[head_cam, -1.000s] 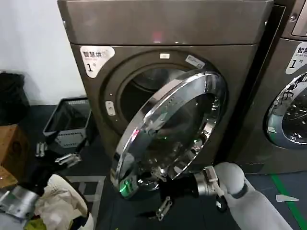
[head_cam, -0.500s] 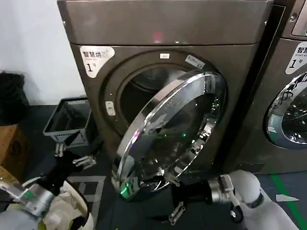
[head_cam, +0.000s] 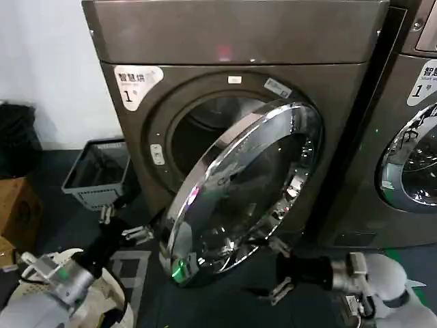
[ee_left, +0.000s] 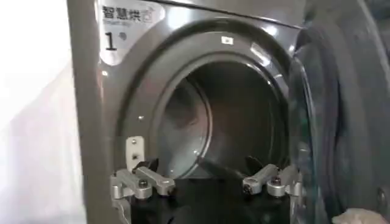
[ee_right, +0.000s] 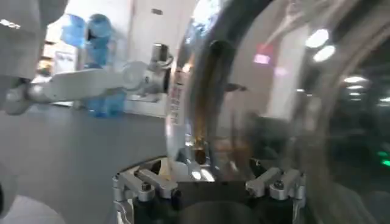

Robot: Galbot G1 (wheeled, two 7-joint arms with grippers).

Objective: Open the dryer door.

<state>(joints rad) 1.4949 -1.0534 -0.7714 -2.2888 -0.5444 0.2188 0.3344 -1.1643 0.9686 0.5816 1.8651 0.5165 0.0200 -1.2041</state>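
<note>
The bronze-grey dryer carries a white "1" label. Its dryer door, a chrome ring around dark glass, hangs about half open and swung to the right. The dark drum opening shows behind it. My left gripper is open, low beside the door's lower left rim, with nothing between its fingers. My right gripper is open just under the door's lower right rim and holds nothing. In the right wrist view the chrome ring stands close ahead of the right gripper.
A second similar machine stands at the right. A grey basket sits on the floor left of the dryer, with a black bag and a cardboard box farther left. White cloth lies at the bottom left.
My right gripper has drawn back to the right, away from the door's lower rim. My left gripper has moved toward the door's lower left edge. The door has barely moved.
</note>
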